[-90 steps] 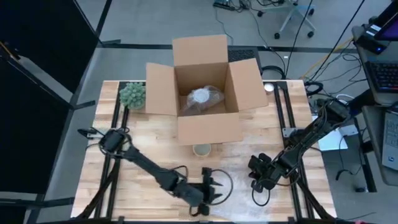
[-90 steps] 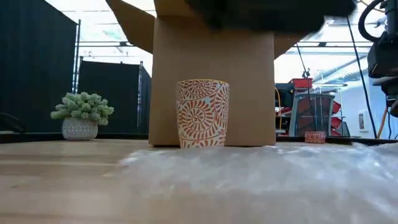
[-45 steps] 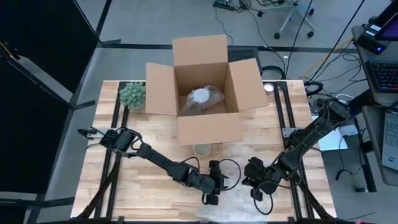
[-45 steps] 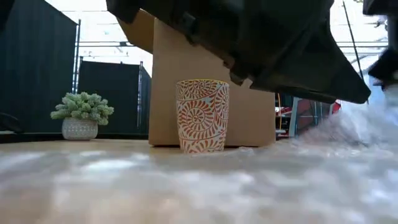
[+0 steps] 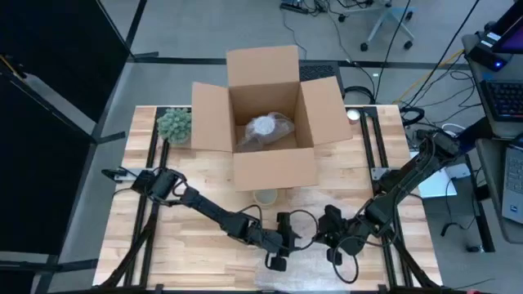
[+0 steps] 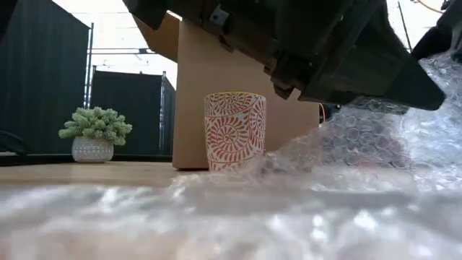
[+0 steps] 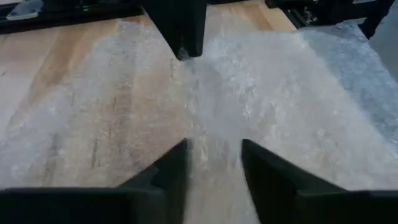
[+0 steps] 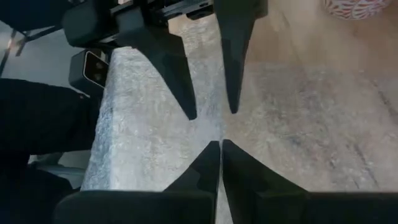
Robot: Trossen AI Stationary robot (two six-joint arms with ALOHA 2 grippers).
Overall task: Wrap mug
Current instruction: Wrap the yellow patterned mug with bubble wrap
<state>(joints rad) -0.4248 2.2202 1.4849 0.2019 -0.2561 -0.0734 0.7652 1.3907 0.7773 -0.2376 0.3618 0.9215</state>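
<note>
mug [image 6: 234, 134] base hid by bubble wrap [image 6: 216, 217] | box [image 6: 238, 87] top cut off

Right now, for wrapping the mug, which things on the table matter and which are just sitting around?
Job:
mug
bubble wrap
left gripper, open over the wrap
right gripper, shut on the wrap

Lying about:
cardboard box
potted plant

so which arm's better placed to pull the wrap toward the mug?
Right, probably: right gripper looks shut on the bubble wrap, already lifting it. Left gripper is open above it.
</note>
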